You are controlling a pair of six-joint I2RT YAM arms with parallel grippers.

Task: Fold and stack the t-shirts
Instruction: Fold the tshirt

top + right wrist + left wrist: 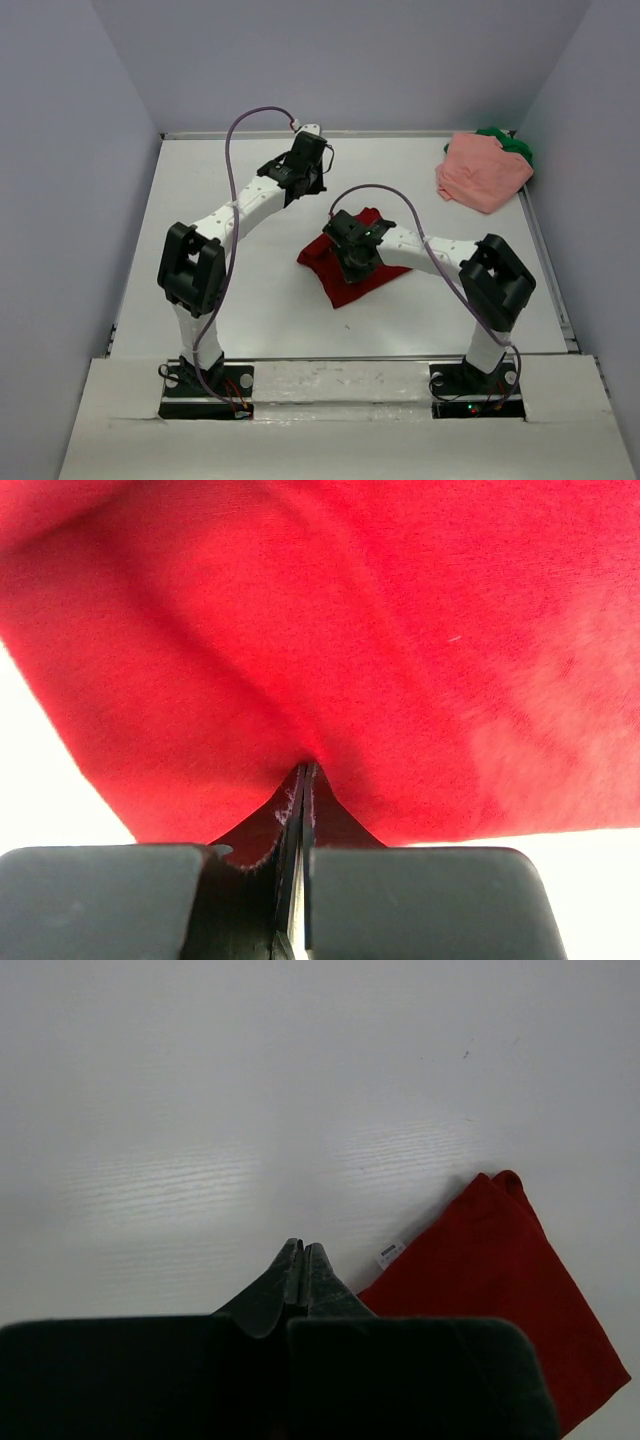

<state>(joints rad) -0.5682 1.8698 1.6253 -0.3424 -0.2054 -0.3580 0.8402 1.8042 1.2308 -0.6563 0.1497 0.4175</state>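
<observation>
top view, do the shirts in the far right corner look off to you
Yes. The salmon pink shirt lies crumpled on the green shirt, which only peeks out behind it, at the far right corner of the table. Neither looks folded. The dark red shirt mid-table sits askew.

Three t-shirts [342,278] [482,172] [520,148], two arms [245,205] [432,250], one table [250,315]

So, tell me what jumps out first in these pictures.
The red shirt in the middle, under the shut right fingers. At the far right corner a pink shirt lies heaped on a green shirt. The left fingers, shut, hang over the table beside the red shirt.
</observation>
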